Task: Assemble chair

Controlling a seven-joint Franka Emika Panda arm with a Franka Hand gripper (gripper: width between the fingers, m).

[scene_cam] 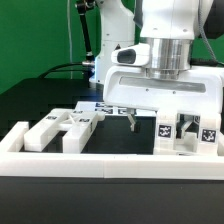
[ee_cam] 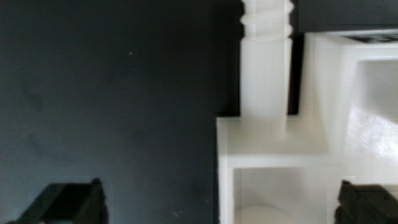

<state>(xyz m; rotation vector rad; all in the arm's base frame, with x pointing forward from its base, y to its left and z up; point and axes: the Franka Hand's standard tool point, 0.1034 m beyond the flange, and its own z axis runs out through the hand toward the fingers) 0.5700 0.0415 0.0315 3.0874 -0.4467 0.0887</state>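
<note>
The chair is in loose white parts with black-and-white tags. One cluster (scene_cam: 62, 128) lies at the exterior view's left, and another (scene_cam: 188, 134) stands at its right. My gripper (scene_cam: 154, 124) hangs open just above the table, close to the right cluster. In the wrist view the gripper (ee_cam: 221, 205) is open, with a dark fingertip (ee_cam: 71, 204) at each side. A white blocky piece (ee_cam: 285, 150) with a ribbed peg (ee_cam: 263, 50) reaches into the gap between the fingers. Neither finger touches it.
A long low white border rail (scene_cam: 100, 164) runs along the front of the dark table. The marker board (scene_cam: 104, 105) lies flat behind the parts, under the arm. A green wall stands at the back.
</note>
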